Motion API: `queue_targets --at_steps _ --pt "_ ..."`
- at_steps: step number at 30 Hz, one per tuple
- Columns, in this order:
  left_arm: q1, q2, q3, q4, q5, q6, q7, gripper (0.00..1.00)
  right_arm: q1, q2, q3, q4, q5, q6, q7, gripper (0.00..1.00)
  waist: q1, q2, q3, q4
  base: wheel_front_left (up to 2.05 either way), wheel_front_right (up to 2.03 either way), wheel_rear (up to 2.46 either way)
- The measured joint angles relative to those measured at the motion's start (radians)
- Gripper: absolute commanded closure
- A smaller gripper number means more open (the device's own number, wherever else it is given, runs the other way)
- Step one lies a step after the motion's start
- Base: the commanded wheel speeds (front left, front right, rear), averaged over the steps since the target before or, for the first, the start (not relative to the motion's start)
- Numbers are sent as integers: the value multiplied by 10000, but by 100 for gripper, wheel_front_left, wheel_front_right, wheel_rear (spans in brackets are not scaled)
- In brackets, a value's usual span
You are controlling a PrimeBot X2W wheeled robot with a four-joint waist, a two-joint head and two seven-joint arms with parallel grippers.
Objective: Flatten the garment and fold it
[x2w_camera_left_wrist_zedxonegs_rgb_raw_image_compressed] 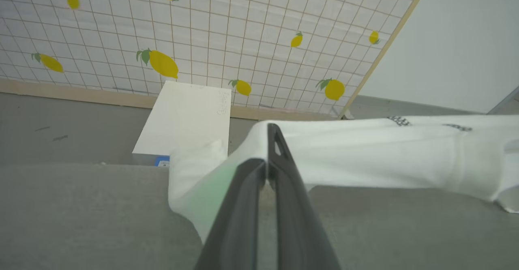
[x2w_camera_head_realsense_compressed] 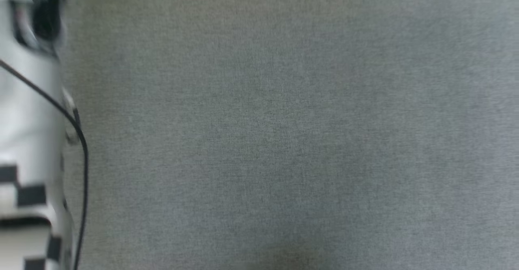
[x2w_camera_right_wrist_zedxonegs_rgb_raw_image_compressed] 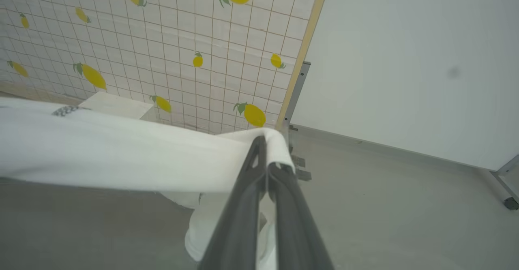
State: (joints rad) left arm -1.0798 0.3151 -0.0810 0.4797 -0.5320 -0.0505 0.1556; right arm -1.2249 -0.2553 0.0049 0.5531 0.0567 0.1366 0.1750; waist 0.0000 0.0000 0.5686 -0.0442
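Pinching left gripper: pressed together on garment edge.
Right gripper: clamped on garment's other end.
Garment: stretched between them above grey surface.
Writing: faint mark on white box, unreadable.

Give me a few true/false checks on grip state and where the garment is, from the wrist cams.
1. The left gripper is shut on the garment. True.
2. The right gripper is open and holds nothing. False: it is shut on the garment too.
3. The garment lies flat on the grey surface. False: it is lifted and stretched between both grippers.
4. A white box stands near the lemon-print wall. True.
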Motion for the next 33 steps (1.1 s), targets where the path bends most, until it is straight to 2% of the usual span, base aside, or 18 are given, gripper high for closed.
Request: queue_targets --at_steps 5,9,15,20,23,33 --pt "2297 33 -280 -454 -240 -174 767 100 2250 -284 451 -560 926 -2 623 100 -1 0 -636 4 0 0 0" --pt "4278 73 -495 -1398 -428 -169 1388 100 4311 -541 522 -1639 1452 -2 1285 100 -1 0 -1228 15 0 0 0" --pt "7580 -121 -566 -3377 -957 370 2059 100 7824 -460 -224 -3739 1561 -2 2462 100 -2 0 -2275 28 0 0 0" --pt "9342 -219 -754 -4481 -1133 840 2543 100 9577 -102 -978 -4953 1411 -4 3250 100 -2 0 -2893 45 0 0 0" --pt "10188 -226 -846 -4824 -1210 978 2788 100 10442 180 -1350 -5469 1195 -4 3697 100 -2 0 -3206 74 0 0 0" --pt "12307 -343 -907 -5388 -1615 1484 3271 100 12517 1432 -2368 -6061 869 -4 4604 100 -2 0 -3879 283 0 0 0"
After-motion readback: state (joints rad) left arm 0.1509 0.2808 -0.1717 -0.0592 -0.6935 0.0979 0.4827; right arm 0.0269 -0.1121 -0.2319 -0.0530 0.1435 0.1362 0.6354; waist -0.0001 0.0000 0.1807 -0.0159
